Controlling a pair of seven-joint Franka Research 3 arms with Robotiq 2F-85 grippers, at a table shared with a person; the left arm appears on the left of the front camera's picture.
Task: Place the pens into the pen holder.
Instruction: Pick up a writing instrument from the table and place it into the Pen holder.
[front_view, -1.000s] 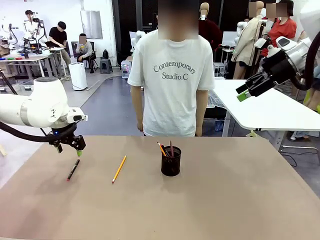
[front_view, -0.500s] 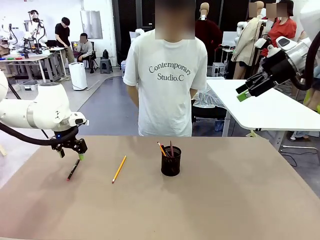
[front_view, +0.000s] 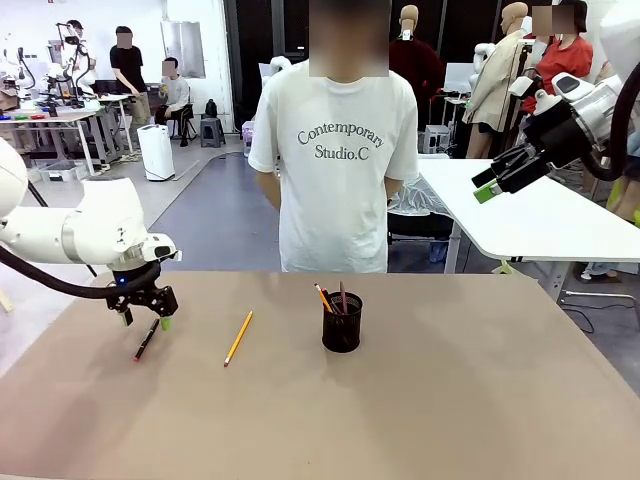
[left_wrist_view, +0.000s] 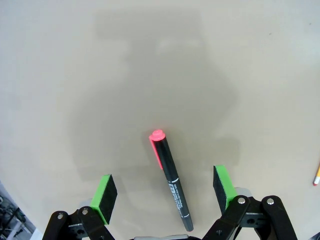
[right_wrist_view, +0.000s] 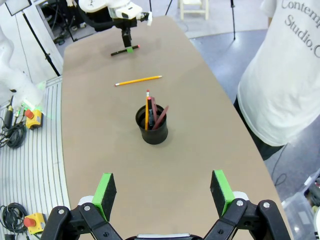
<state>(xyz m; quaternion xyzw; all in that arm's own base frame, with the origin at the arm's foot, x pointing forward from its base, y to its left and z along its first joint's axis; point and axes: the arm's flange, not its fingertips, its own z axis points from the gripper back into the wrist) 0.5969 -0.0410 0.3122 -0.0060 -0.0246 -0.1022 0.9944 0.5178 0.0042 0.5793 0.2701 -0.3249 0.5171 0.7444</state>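
Left pincer (front_view: 145, 320) spread wide; pen holder (front_view: 342, 328) contains pens (right_wrist_view: 148, 107).

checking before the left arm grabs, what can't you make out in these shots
Left wrist view: barrel print too small to read; the yellow pencil is cut by the right edge.
Front view: the pen holder mesh hides the lower ends of its pens.
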